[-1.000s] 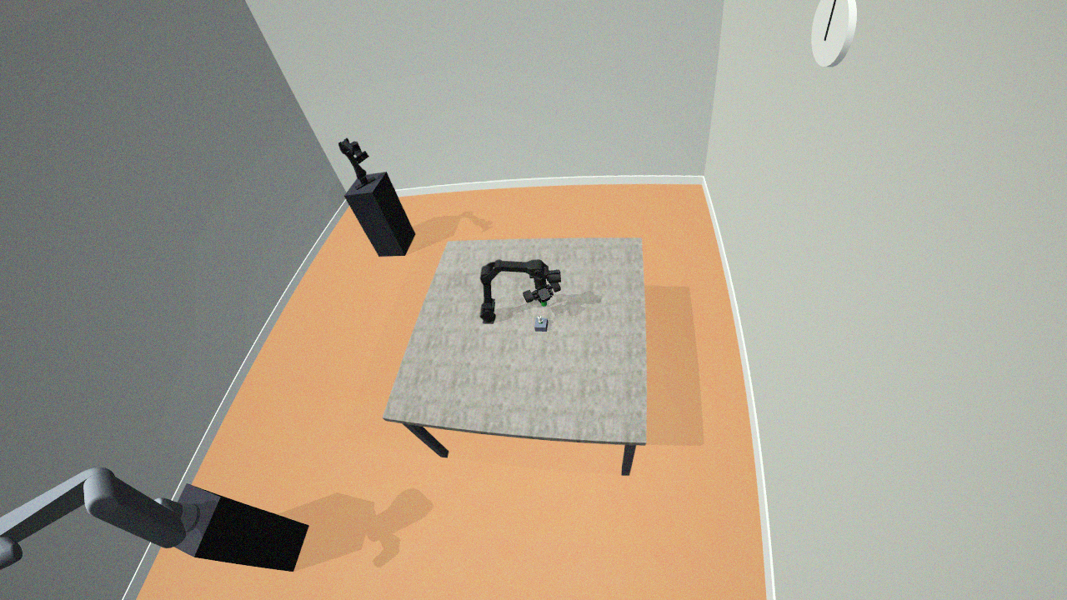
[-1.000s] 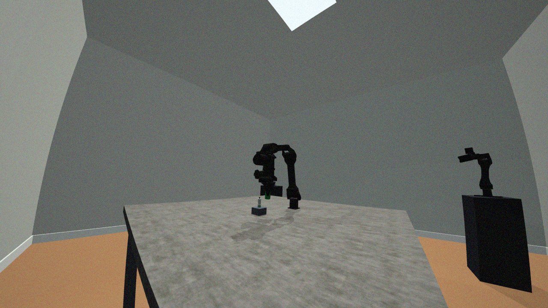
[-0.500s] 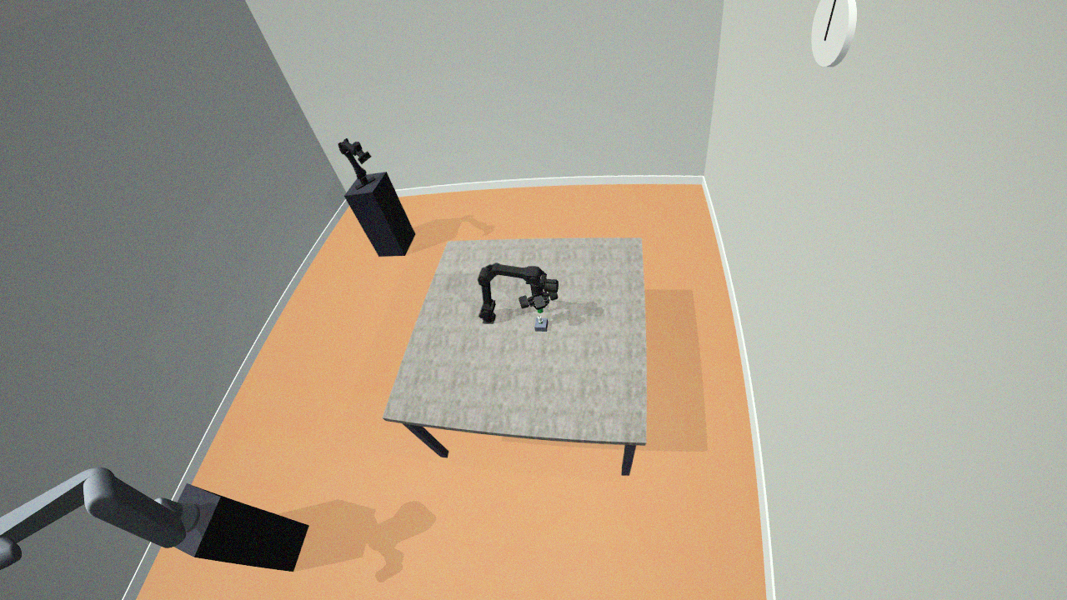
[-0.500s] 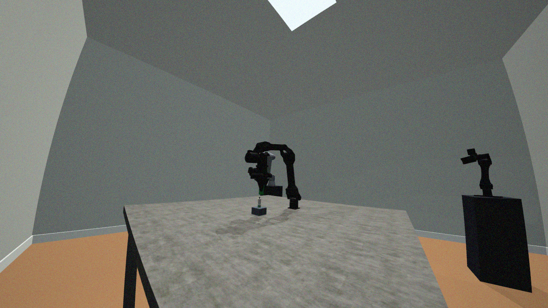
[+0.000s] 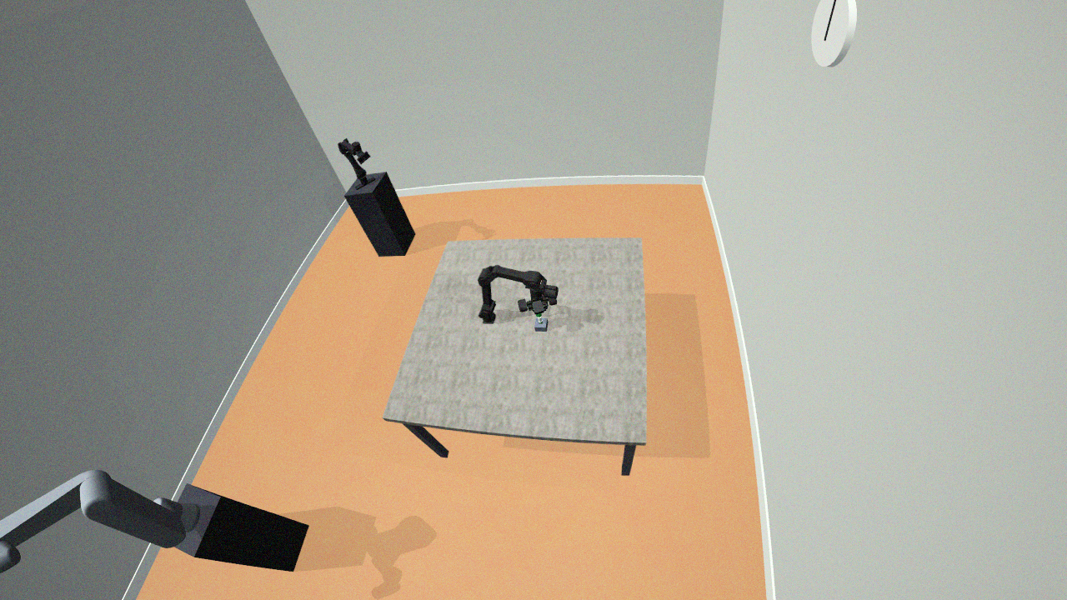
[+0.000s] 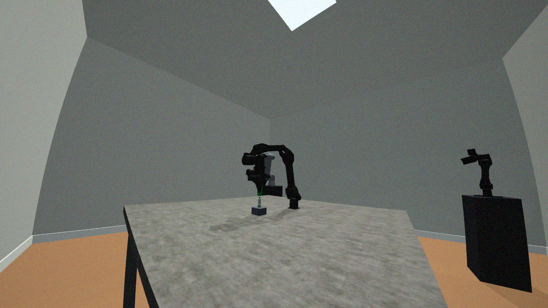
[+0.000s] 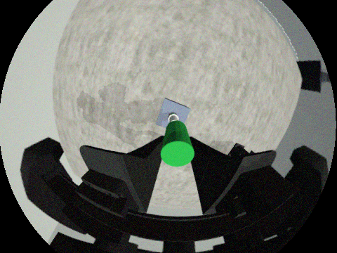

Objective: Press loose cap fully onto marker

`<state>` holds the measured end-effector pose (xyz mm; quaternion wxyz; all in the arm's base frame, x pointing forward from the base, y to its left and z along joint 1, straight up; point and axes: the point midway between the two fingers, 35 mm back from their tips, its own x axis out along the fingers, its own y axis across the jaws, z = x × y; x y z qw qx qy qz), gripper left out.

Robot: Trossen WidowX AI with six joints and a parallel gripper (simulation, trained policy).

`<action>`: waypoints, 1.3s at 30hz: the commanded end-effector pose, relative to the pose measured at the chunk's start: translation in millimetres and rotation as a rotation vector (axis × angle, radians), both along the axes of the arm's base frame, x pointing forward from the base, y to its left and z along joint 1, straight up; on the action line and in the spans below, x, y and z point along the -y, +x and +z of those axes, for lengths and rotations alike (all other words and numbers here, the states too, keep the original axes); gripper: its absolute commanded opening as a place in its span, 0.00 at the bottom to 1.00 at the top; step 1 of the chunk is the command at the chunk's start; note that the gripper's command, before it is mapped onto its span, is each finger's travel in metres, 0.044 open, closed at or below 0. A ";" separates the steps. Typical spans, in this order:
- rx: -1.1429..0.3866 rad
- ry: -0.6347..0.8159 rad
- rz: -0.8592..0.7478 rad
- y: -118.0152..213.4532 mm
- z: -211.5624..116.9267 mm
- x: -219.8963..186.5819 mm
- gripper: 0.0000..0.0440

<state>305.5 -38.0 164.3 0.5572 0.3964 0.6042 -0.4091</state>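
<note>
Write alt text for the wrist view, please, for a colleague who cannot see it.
The gripper holds a green cap between its black fingers, above a blue-grey holder block on a mottled grey table. The marker's pale tip shows just past the cap.

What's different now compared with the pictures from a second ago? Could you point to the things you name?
The gripper (image 5: pixel 539 312) (image 6: pixel 260 191) (image 7: pixel 177 144) has carried the green cap (image 5: pixel 538 315) (image 6: pixel 260 193) (image 7: pixel 177 153) sideways, from beside the marker (image 6: pixel 259 202) to just above it. The gripper already had the cap then and still holds it; nothing was let go. The marker stays upright and uncapped in its holder (image 5: pixel 540 325) (image 6: pixel 259 211) (image 7: pixel 178 107), which hasn't moved.
</note>
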 end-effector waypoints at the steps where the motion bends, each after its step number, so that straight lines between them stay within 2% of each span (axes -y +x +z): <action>1: -0.019 0.011 0.001 -1.9 -9.0 -0.7 0.05; 26: -0.074 0.040 0.066 -6.6 -68.8 0.5 0.01; 39: -0.074 0.039 0.076 -6.6 -72.3 0.7 0.04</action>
